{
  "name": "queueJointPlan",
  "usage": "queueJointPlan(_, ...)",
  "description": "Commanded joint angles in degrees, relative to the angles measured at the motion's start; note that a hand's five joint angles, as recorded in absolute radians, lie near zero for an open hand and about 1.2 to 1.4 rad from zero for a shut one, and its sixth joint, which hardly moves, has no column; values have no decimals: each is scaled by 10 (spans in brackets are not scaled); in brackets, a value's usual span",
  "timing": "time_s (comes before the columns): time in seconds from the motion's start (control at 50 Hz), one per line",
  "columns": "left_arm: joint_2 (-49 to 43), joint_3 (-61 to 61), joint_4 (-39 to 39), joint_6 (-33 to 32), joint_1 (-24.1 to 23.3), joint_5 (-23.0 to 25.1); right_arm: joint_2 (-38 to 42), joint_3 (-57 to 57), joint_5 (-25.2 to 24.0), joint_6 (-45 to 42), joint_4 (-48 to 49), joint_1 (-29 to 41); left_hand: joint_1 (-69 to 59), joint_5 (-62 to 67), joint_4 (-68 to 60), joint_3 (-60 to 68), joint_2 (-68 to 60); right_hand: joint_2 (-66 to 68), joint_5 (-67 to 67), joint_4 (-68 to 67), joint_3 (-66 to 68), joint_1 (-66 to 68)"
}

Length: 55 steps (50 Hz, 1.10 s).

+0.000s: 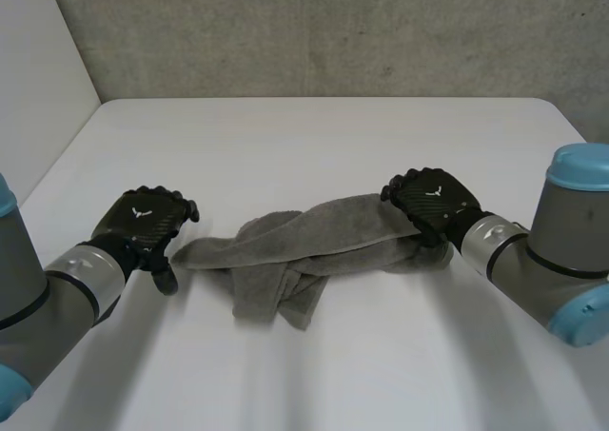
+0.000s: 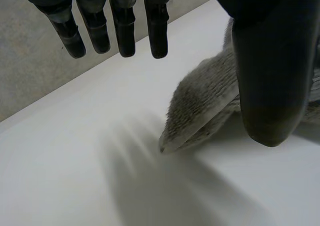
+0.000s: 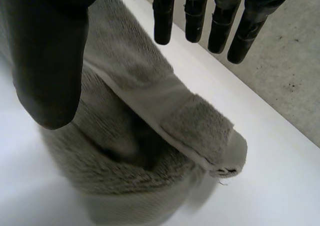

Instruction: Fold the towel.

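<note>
A grey towel (image 1: 304, 250) lies bunched and twisted into a rope across the middle of the white table (image 1: 314, 146). My left hand (image 1: 143, 220) hovers at the towel's left end, open. In the left wrist view its fingers (image 2: 125, 31) hang straight, and the towel's corner (image 2: 205, 101) lies flat on the table beside the thumb (image 2: 270, 76). At the towel's right end is my right hand (image 1: 433, 201), also open. There the straight fingers (image 3: 192, 16) and the thumb (image 3: 47, 61) stand apart above the towel's folded end (image 3: 150, 136), which rests on the table.
A grey concrete wall (image 1: 333, 31) rises behind the table's far edge. A pale wall panel (image 1: 38, 79) stands at the far left. Bare table surface lies in front of and behind the towel.
</note>
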<state>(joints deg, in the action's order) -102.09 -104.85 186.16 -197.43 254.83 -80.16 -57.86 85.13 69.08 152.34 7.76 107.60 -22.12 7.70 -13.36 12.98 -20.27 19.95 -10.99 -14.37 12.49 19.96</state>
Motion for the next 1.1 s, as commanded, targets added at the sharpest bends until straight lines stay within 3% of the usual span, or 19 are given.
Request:
queueJointPlan(0.02,-57,25,29,3,5,0,75,-59,0,-62,27,-4,43,1,34,-30,25,78,-67,44,-25,77)
queueJointPlan(0.1,-84,39,32,3,0,1,103,-84,1,-68,37,-4,38,6,34,-30,20,211,-200,44,-25,211)
queueJointPlan(0.14,-103,54,32,4,-4,1,111,-100,5,-64,51,-4,27,18,34,-30,8,408,-398,44,-25,408)
queueJointPlan(0.16,-103,54,32,4,-4,1,111,-100,5,-64,52,-4,27,18,34,-30,8,409,-399,44,-25,409)
queueJointPlan(0.2,-111,62,32,4,-7,1,110,-96,10,-62,73,-3,25,19,34,-30,6,545,-535,44,-25,545)
queueJointPlan(0.24,-123,79,32,5,-17,1,108,-92,12,-62,80,-3,23,21,34,-30,5,579,-568,44,-25,579)
queueJointPlan(0.54,-156,120,44,7,-50,-1,4,-6,4,31,68,-67,-4,48,34,-30,-22,601,-590,44,-25,600)
queueJointPlan(0.68,-173,140,50,9,-57,-3,-55,52,-30,40,68,-123,-177,221,34,-30,-195,601,-590,44,-25,600)
queueJointPlan(0.86,-176,150,59,13,-61,-5,-117,107,-68,51,67,-176,-264,309,34,-30,-283,601,-590,44,-25,600)
queueJointPlan(0.96,-174,146,60,25,-60,-2,-153,125,-88,65,56,-199,-578,623,34,-30,-597,601,-590,44,-25,600)
queueJointPlan(1.1,-125,130,53,52,-58,3,-207,131,-130,76,-19,-206,-579,623,34,-30,-597,601,-590,44,-25,600)
